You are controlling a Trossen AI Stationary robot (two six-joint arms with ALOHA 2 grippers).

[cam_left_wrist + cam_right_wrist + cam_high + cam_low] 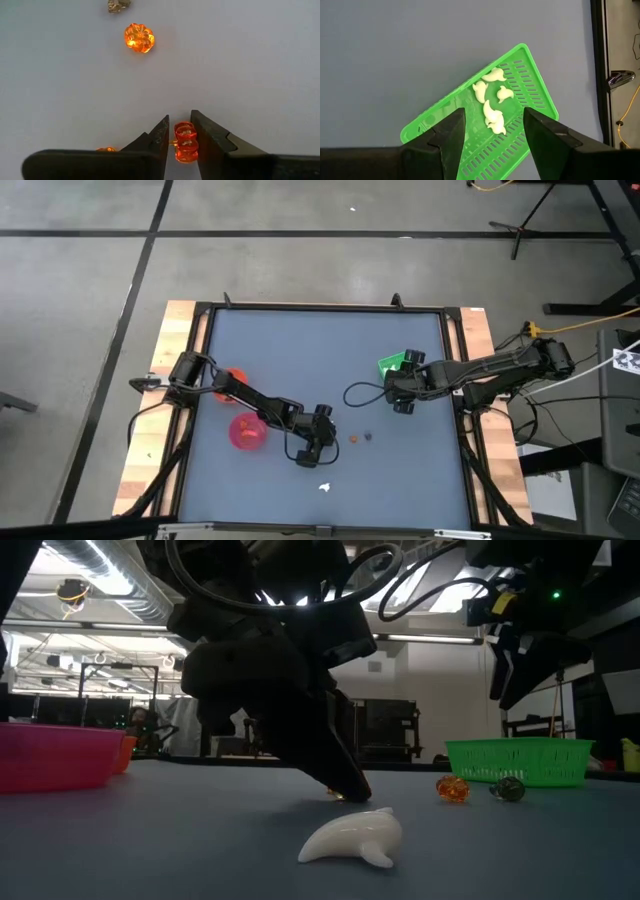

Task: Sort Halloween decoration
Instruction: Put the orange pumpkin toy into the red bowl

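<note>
From above, the grey surface has wide bare room across its far half and middle. The left gripper sits low near the front centre, with a white piece just in front of it toward the near edge and an orange piece and a dark piece a little to its right. A pink bowl lies beside the left arm and an orange bowl behind it; their contents cannot be made out. The right gripper hangs near a green tray at the right.

At table height, the white piece lies alone in front, clear of the left fingers.

In the left wrist view, the fingers are nearly closed, pinching an orange pumpkin piece.

In the right wrist view, the fingers stand wide apart, holding nothing, above the green tray, which holds five white pieces.
</note>
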